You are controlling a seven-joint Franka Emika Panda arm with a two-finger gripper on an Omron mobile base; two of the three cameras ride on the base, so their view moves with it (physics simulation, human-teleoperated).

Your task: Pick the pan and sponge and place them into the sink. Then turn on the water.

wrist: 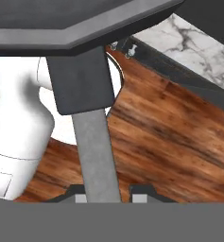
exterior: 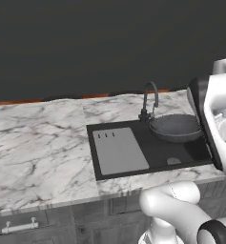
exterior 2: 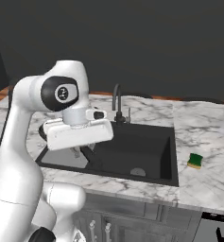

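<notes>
1. Pan (exterior: 175, 127): dark, round and shallow, up over the right half of the sink (exterior: 155, 151), just in front of the tap (exterior: 151, 97). Rim well above the counter top in the left base view. Its underside does not touch the basin floor.
2. Pan handle (wrist: 97, 151): long, straight and grey in the hand view, running from between the finger tips up to the dark underside of the pan at the top of that view.
3. Gripper (wrist: 108, 196): narrow, jaws closed on the pan handle, one small dark tip on each side of it.
4. Sponge (exterior 2: 195, 160): green face up with a yellow edge showing, flat on the marble counter (exterior 2: 203, 137) to the right of the sink, well apart from the pan, near the basin's right rim but not touching it.
5. Sink: black rectangular basin set into the counter, with a round drain (exterior: 173, 161) near its front. Grey drainboard (exterior: 119, 151) with three short slots on the left side.
6. Tap: dark gooseneck, upright at the back rim of the basin.
7. White arm (exterior 2: 19, 156): bent over the left part of the sink in the right base view, hand above the basin.
8. Below the counter: grey cabinet fronts with a pale bar pull (exterior: 19, 227).
9. Behind the counter: a plain dark wall.
</notes>
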